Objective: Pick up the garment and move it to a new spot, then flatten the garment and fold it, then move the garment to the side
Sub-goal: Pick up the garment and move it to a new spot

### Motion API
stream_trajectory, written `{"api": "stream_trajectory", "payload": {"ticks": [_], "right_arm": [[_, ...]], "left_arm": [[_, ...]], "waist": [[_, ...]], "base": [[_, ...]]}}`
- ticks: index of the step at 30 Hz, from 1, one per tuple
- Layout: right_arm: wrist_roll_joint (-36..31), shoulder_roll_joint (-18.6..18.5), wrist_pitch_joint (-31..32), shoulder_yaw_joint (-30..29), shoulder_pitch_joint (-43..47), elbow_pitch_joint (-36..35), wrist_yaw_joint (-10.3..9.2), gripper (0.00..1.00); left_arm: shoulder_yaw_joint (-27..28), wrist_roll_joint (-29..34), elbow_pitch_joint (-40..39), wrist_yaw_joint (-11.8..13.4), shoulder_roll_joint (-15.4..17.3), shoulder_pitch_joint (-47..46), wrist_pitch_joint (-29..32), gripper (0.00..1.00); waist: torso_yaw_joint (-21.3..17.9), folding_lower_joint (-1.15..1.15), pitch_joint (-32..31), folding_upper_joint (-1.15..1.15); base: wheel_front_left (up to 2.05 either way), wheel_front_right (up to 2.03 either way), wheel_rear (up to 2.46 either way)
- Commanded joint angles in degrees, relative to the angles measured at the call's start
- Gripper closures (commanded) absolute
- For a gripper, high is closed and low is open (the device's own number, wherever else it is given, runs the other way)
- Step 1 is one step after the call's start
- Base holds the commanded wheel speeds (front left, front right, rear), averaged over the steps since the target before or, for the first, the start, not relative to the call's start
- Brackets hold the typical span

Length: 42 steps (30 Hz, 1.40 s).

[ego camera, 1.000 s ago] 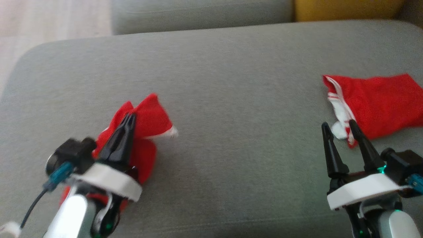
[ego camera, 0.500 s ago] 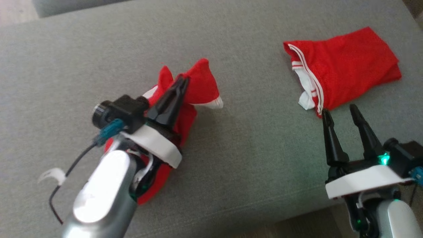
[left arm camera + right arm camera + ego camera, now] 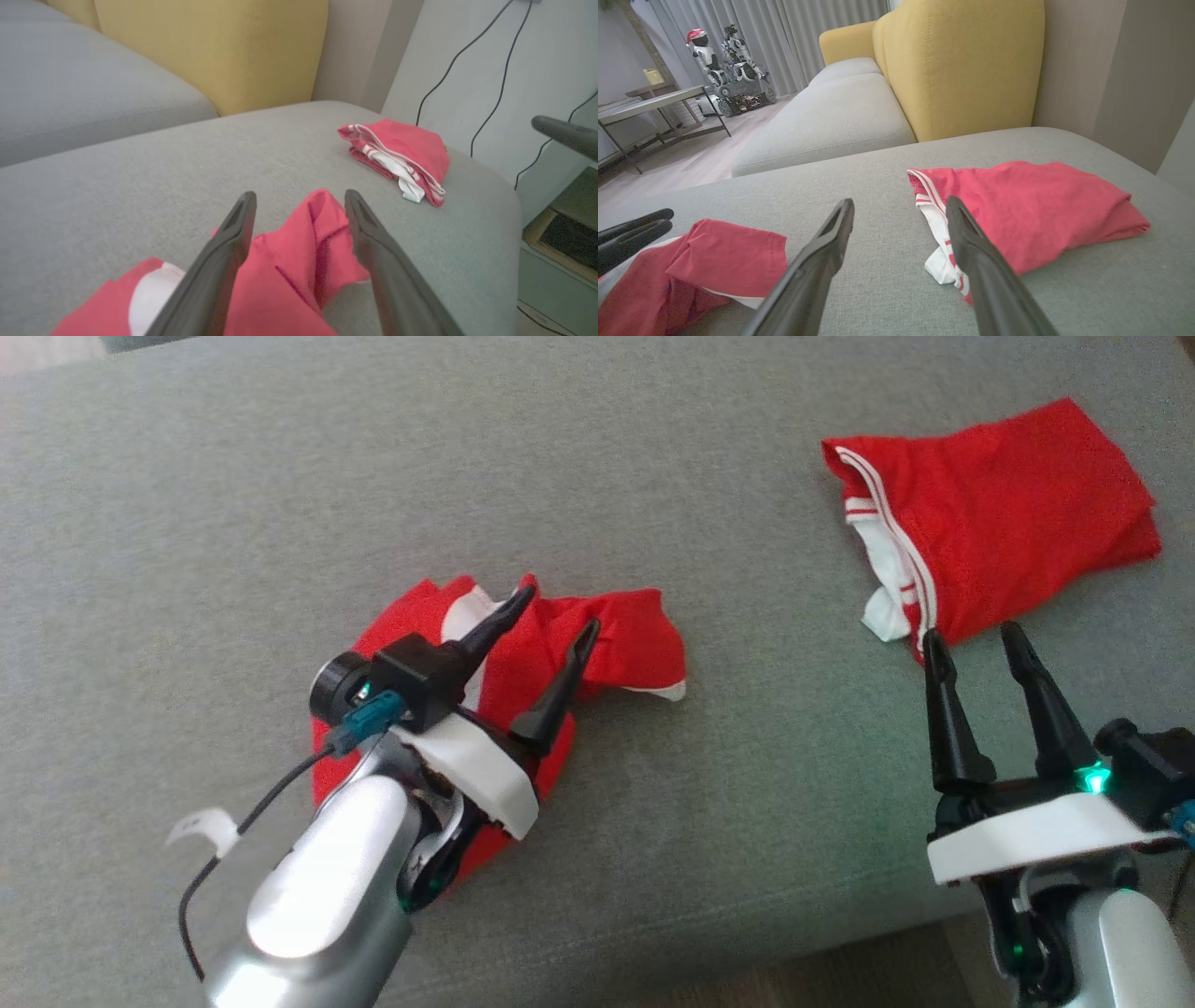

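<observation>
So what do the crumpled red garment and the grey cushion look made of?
Crumpled red garment: thin, matte knit, perhaps sports jersey; it drapes in soft folds, with white trim. Grey cushion: woven upholstery fabric, matte; a fine weave texture shows.

Your head camera looks steeply down on the cushion from near. Both wrist cameras ride low over it, facing the yellow backrest at 12 o'clock. All three views share the crumpled garment and, toward 2 o'clock, the folded garment.
</observation>
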Motion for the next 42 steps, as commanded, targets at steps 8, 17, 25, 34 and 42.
{"api": "stream_trajectory", "payload": {"ticks": [8,17,25,34,42], "right_arm": [[-1.10,-0.34,0.68,0.00,-1.27,-1.64,-0.04,0.00],[-2.47,-0.34,2.19,-1.27,-1.27,-1.60,-0.04,0.00],[-3.19,-0.34,3.40,-1.95,-0.07,-1.17,-0.04,0.00],[-3.97,-0.34,4.67,-1.65,2.96,-1.24,-0.04,0.00],[-4.14,-0.34,5.57,-1.79,5.12,-2.07,-0.04,0.00]], "left_arm": [[8.56,-1.33,-7.26,7.43,3.81,4.15,-3.31,0.00],[15.81,-2.78,-11.83,13.29,8.75,10.87,-3.94,0.00],[20.12,-4.96,-15.00,15.30,12.39,17.19,-3.72,0.00],[18.53,-4.32,-19.39,15.50,14.92,22.82,-1.06,0.00],[17.73,-4.09,-21.28,16.23,15.43,25.08,-0.11,0.00]], "waist": [[5.83,0.00,-4.11,0.00],[10.33,0.00,-6.36,0.00],[13.02,0.00,-9.21,0.00],[13.52,0.00,-13.59,0.00],[13.14,0.00,-15.27,0.00]], "base": [[0.00,0.00,0.00],[0.00,0.00,0.00],[0.00,0.00,0.00],[0.00,0.00,0.00],[0.00,0.00,0.00]]}}
